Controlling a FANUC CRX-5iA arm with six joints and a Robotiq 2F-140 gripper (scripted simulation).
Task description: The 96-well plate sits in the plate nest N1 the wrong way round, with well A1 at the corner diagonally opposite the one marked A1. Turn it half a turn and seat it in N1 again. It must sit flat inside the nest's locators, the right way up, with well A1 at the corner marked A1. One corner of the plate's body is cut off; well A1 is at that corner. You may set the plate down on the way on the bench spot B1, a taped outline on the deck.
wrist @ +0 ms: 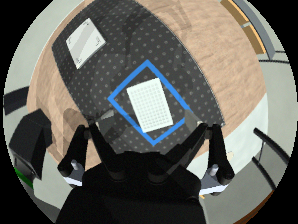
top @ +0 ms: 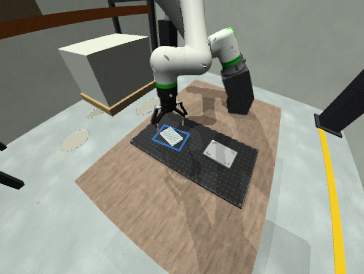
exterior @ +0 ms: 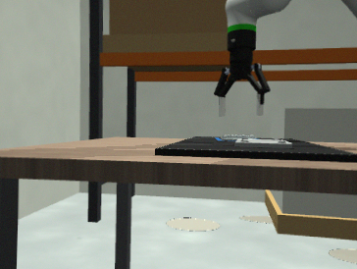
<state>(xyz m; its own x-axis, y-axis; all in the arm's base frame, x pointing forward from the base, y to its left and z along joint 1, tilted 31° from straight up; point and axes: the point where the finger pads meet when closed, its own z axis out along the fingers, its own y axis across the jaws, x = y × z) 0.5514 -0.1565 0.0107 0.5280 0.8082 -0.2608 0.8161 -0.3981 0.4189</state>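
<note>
hovering open end effector (exterior: 240, 105), white rectangular plate (top: 171, 136)

Off to the side of the wooden table (top: 150, 210), a big pale box (top: 107, 65) rests on a low wooden tray (top: 117, 102), just past the table's far-left edge. Round pale patches (top: 75, 140) dot the grey floor (top: 40, 225) left of the table (another shows beneath it from the side). A yellow floor line (top: 334, 200) runs along the table's right. Behind the table stands a shelf rack (exterior: 95, 98) with orange beams.
</note>
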